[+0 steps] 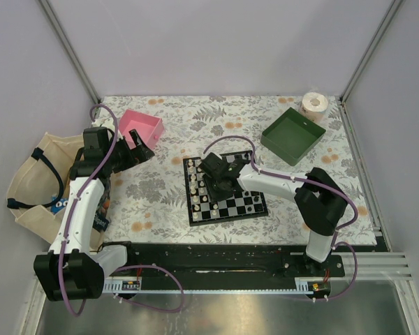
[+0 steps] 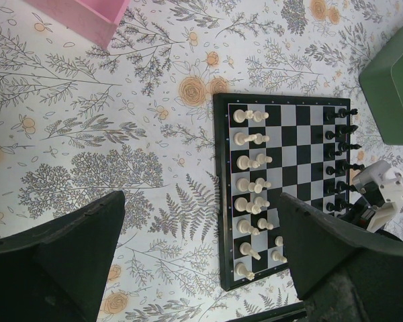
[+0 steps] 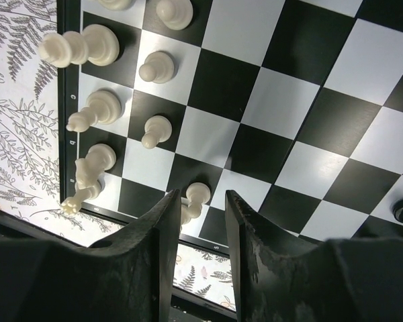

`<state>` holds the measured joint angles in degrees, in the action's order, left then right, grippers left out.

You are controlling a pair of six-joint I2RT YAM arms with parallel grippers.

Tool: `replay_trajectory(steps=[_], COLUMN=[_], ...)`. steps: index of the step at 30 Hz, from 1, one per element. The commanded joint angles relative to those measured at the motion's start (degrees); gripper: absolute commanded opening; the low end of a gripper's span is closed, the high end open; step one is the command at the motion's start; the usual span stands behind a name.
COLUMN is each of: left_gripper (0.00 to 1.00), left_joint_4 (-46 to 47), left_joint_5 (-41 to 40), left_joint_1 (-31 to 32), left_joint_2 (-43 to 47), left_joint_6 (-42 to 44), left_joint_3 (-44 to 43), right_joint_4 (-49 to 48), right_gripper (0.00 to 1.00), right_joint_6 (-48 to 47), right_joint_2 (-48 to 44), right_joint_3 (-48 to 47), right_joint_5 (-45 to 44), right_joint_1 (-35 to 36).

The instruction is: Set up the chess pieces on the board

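**Chess set-up: white pawn at the right gripper's tips, second row from the chessboard's edge**

- Cloth bag [image 1: 24, 188]: cream with dark straps, far left of the chessboard [image 2: 302, 134], past the bench [image 1: 160, 202] edge.
- Left gripper [image 2: 200, 198]: well left of the chessboard, near the pink tray [image 1: 153, 132]. Its fingers are wide apart with nothing between them.
- Cream-white chessmen [image 2: 245, 161]: two files down the chessboard's left side. The end pawns sit slightly out of line.
- Right gripper [image 3: 203, 201]: low over the chessboard's left half, above the white files. Its fingers stand a narrow gap apart, with a white pawn [image 3: 200, 193] at their tips on a dark square one row in from the border. Whether the pawn is pinched or only framed cannot be told.
- Black chessmen [image 2: 341, 144]: ranged down the chessboard's right side.
- Green tray [image 1: 283, 148]: right of and beyond the chessboard.
- Tape roll [image 1: 314, 105]: beyond the green tray, farther from the chessboard.

**Risk note (judgement).** The fingers are far bulkier than the chessmen, and the neighbouring white pieces stand just beside them, so a sideways drift or a tilted lift could topple one. If the pawn is let go off-centre or leaning, it may fall. It could then roll over the border onto the bench, being so close to the chessboard's edge.
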<state>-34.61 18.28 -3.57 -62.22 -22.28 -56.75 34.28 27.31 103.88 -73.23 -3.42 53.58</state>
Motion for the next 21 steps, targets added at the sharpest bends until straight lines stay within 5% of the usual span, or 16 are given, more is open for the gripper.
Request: replay_trajectory(steps=[1,21], left_gripper=[0.99,0.99], left_joint_4=[1.7,1.7], left_joint_5=[1.5,1.5], left_joint_1=[-0.2,-0.2], left_joint_2=[0.4,0.4], left_joint_6=[0.6,0.6], left_joint_3=[-0.4,-0.5], right_joint_4=[-2.1,-1.8], right_gripper=[0.41,0.29], right_joint_6=[1.5,1.7], right_joint_2=[-2.4,-1.6], right_joint_3=[1.5,1.9], right_joint_5=[1.0,3.2], right_joint_1=[0.6,0.9])
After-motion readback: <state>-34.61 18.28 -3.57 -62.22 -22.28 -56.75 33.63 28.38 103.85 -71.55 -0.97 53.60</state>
